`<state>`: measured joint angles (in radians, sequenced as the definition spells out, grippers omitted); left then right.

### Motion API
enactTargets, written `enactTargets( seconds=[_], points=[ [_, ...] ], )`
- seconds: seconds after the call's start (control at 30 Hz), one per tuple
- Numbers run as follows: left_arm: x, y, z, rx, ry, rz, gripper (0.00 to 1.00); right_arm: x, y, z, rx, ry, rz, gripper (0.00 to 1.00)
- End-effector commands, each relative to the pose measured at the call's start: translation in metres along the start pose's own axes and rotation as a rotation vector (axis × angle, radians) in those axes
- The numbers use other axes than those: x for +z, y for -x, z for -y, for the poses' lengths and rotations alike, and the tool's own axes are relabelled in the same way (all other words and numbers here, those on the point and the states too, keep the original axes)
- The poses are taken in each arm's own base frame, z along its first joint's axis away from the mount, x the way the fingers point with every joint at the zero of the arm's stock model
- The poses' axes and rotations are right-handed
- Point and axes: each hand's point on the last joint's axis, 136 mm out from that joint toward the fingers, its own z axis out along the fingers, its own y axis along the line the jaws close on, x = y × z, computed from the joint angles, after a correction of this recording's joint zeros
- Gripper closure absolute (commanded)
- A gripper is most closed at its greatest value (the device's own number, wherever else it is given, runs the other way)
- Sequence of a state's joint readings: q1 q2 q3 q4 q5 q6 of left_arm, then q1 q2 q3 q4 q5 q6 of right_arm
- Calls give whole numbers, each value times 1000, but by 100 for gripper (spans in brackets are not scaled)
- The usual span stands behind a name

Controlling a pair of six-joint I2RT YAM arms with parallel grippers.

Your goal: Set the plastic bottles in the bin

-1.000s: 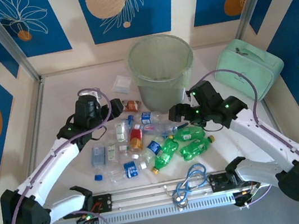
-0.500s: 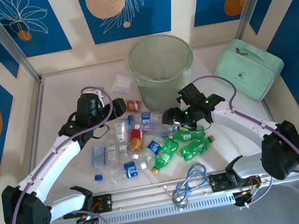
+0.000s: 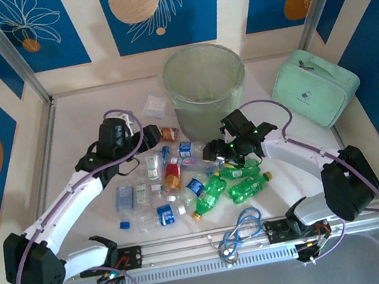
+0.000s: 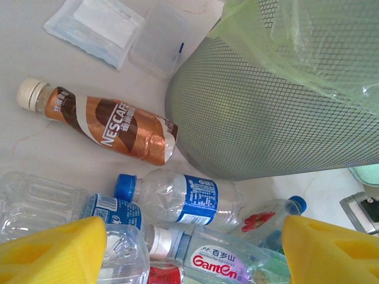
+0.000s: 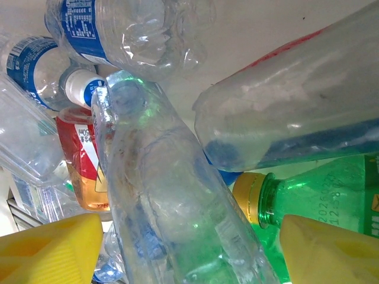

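While left pincer (image 4: 192, 248) and right pincer (image 5: 189, 248) gape, gripping nothing, a brown bottle (image 4: 118, 130) reads NESCAFE, a clear bottle (image 4: 220, 260) Ganten.

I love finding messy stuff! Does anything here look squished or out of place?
Yes. The plastic bottles lie tumbled in a heap in front of the bin, many crushed. The brown coffee bottle is crumpled at its bottom end. A blue cable lies tangled at the near edge of the table.

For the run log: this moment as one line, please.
left end effector: open, over blue-label bottles | right end effector: open, astride clear bottle | bin: upright
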<state>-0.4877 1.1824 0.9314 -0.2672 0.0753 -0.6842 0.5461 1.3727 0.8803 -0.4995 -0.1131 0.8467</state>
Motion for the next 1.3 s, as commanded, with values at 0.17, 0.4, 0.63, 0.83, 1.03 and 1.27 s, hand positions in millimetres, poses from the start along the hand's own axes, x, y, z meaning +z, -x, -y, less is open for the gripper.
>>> enactTargets(
  seconds=[0.17, 0.4, 0.63, 0.83, 1.03, 1.27],
  points=[
    [1, 3, 8, -9, -34, 9, 24, 6, -11, 1, 10, -3, -32, 27],
    [5, 1, 8, -16, -37, 4, 25, 9, -16, 5, 16, -15, -37, 30],
    [7, 1, 7, -23, -38, 2, 26, 5, -15, 5, 13, -20, -23, 41],
    [5, 5, 8, -22, -32, 12, 26, -5, -14, 4, 1, -24, 1, 46],
    [3, 10, 12, -8, -21, 8, 25, -31, -12, -8, -42, 6, 43, 47],
    [-6, 17, 25, -13, -57, -2, 21, -76, -15, -35, -137, 108, 100, 49]
  ],
)
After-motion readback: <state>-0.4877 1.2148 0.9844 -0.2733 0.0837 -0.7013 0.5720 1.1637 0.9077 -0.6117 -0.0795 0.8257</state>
